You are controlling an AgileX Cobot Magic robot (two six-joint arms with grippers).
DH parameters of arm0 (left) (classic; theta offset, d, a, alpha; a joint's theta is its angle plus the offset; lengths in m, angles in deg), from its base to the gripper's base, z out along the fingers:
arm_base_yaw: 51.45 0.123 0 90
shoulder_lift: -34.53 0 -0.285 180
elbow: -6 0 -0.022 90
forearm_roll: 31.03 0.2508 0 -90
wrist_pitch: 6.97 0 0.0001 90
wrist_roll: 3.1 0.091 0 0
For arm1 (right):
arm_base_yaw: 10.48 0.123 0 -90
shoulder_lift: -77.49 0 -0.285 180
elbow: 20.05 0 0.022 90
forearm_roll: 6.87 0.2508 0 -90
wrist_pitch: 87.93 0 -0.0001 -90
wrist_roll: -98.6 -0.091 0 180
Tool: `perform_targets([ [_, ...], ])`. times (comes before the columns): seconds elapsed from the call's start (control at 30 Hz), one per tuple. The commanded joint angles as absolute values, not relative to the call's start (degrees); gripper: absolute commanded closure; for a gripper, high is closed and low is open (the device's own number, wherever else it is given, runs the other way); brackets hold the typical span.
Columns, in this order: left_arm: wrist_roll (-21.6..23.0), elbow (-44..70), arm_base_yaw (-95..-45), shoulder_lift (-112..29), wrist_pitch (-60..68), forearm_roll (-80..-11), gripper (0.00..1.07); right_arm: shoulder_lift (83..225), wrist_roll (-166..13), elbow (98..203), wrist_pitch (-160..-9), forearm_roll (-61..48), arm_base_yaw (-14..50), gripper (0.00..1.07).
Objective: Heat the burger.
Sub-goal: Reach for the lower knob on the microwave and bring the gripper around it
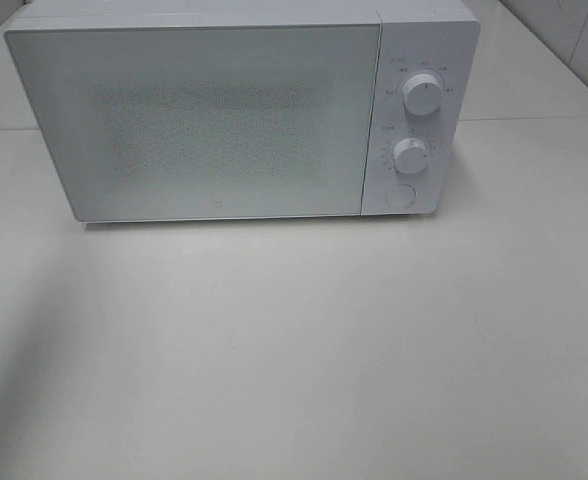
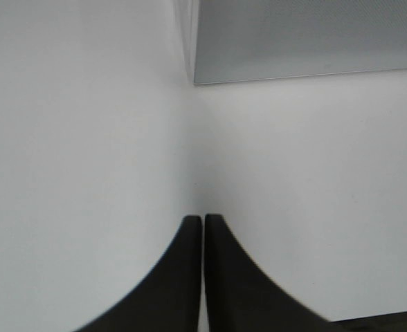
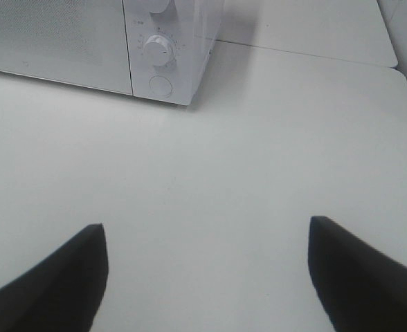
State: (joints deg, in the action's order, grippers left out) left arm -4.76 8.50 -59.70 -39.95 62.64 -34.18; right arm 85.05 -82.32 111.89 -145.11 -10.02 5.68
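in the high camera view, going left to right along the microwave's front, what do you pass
microwave door → control panel → table on the right

Burger: hidden, not to be made out in any view. White microwave (image 1: 244,115) stands upright at the far side of the counter (image 1: 294,350), front facing the near edge. Its door (image 1: 189,125) is shut. The pane is frosted and dotted, with a faint warm tint behind its middle, too blurred to identify. On the right panel sit an upper knob (image 1: 421,95), a lower knob (image 1: 411,157) and a round button (image 1: 402,196).
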Motion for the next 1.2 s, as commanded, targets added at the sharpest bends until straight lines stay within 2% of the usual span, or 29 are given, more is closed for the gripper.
perform_targets([
  [0.03,-5.6,14.4,-59.4,-31.0,65.0,-33.0,1.06,83.3,-81.4,111.8,-144.6,-9.8,5.4,0.34],
  [0.3,-5.5,25.6,-59.4,-16.9,65.0,-33.2,1.06,83.3,-81.4,111.8,-144.5,-9.8,5.4,0.34],
  [0.47,-5.1,36.6,-59.4,-2.7,64.5,-33.0,1.06,83.3,-81.4,111.8,-144.5,-9.8,5.4,0.34],
  [0.6,-5.1,39.1,-59.4,1.1,64.4,-33.0,1.06,83.3,-81.4,111.8,-144.5,-9.8,5.4,0.34],
  [0.67,-3.7,43.5,-59.4,9.8,63.7,-33.2,1.06,83.3,-81.4,111.8,-144.5,-9.8,5.4,0.34],
  [0.9,-2.5,47.4,-59.4,19.7,61.3,-33.2,1.06,83.3,-81.4,111.8,-144.5,-9.8,5.4,0.34],
  [0.97,-2.5,50.7,-59.4,26.6,59.4,-33.2,1.06,83.3,-81.4,111.8,-144.5,-9.8,5.4,0.34],
  [1.2,-1.9,52.6,-59.4,27.3,55.0,-33.2,1.06,83.4,-81.4,111.8,-144.5,-9.8,5.4,0.34],
])
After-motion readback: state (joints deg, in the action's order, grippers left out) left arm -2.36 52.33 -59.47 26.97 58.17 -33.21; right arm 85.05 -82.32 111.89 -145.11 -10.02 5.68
